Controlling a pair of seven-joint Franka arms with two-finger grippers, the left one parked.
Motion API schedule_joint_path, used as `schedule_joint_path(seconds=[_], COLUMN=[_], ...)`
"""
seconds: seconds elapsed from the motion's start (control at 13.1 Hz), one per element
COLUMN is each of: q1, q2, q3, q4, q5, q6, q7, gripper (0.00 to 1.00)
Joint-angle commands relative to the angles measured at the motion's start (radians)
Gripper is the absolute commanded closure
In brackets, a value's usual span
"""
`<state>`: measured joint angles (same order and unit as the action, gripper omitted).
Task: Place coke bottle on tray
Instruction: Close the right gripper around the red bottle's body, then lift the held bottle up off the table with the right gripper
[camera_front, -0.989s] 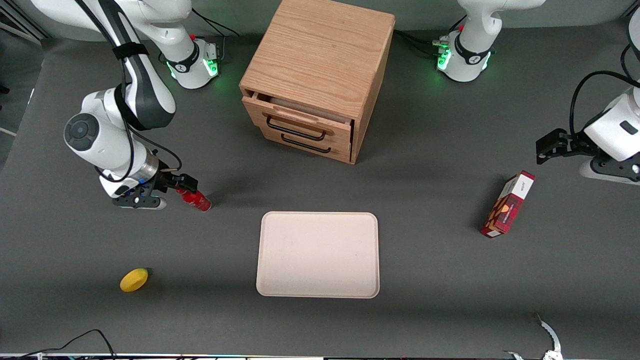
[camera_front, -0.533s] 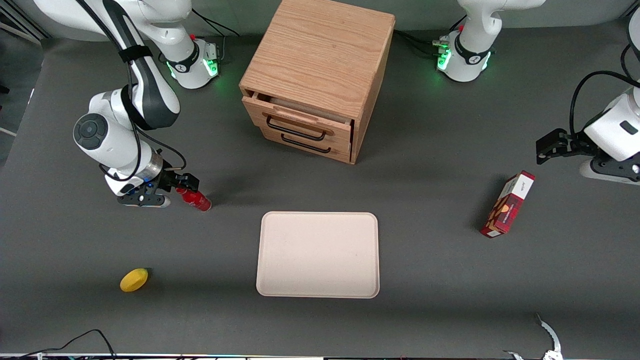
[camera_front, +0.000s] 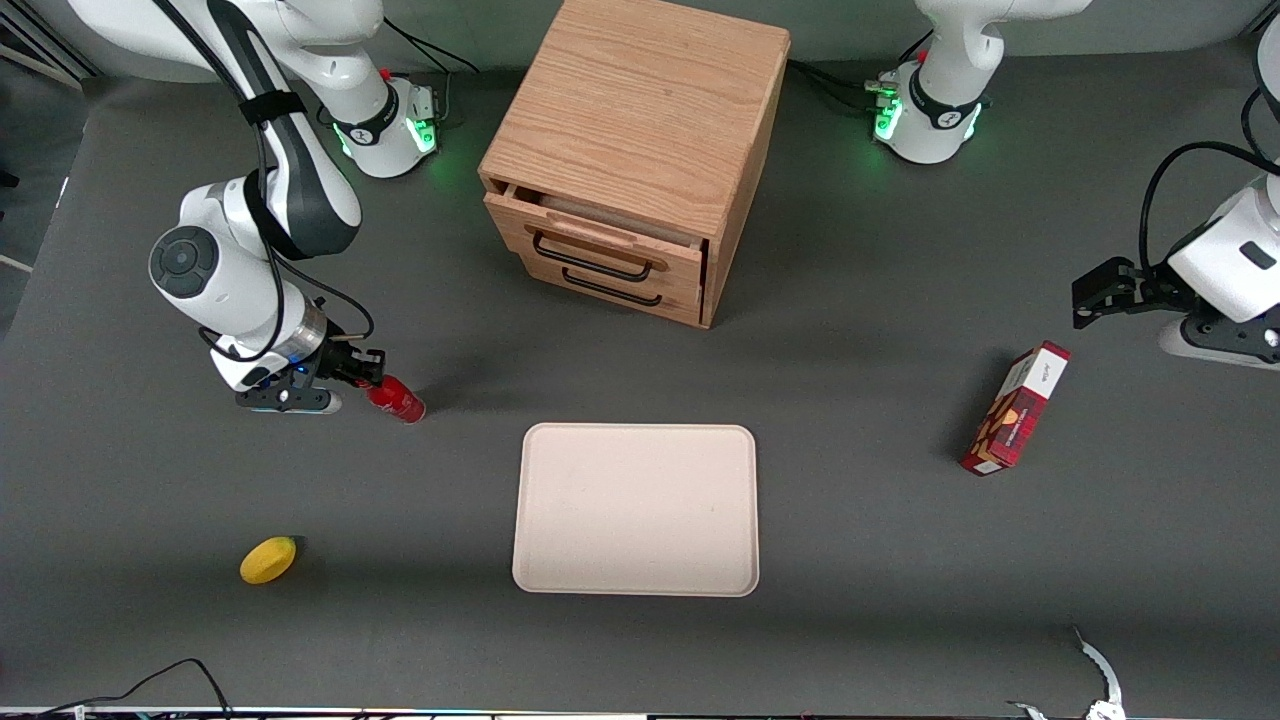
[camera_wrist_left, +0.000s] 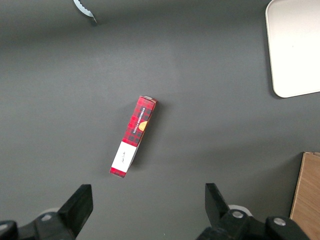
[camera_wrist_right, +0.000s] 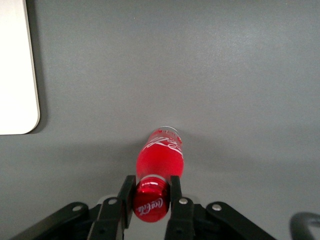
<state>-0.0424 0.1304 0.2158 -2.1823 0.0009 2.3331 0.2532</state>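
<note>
My gripper (camera_front: 372, 378) (camera_wrist_right: 152, 192) was clamped on the cap end of the bottle (camera_front: 398, 401) (camera_wrist_right: 161, 156), one finger (camera_wrist_right: 125, 196) pressed against each side of the neck (white lettering showed on the cap). The bottle stood on the table (camera_front: 860, 520) toward the working arm's end, well apart from the tray (camera_front: 636, 510) (camera_wrist_right: 16, 70). A lemon (camera_front: 268, 559) lay nearer the front camera.

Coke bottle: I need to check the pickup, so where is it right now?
The coke bottle is toward the working arm's end of the table, its cap clamped in the gripper, farther from the front camera than the lemon, beside the tray.
</note>
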Motion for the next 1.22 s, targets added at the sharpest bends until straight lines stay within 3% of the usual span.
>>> schedule_joint_path(seconds=[0.0, 0.46, 0.76, 1.14], q1=[0.001, 0.001, 0.004, 0.028], q2=[-0.055, -0.121, -0.077, 0.246], q3=[0.004, 0.004, 0.020, 0.238], q4=[0.004, 0.403, 0.634, 1.072], q5=[-0.024, -0.018, -0.004, -0.021], q6=[-0.038, -0.594, -0.768, -0.893], q7=[0.031, 0.018, 0.031, 0.331], gripper=[1.00, 1.00, 1.00, 1.00])
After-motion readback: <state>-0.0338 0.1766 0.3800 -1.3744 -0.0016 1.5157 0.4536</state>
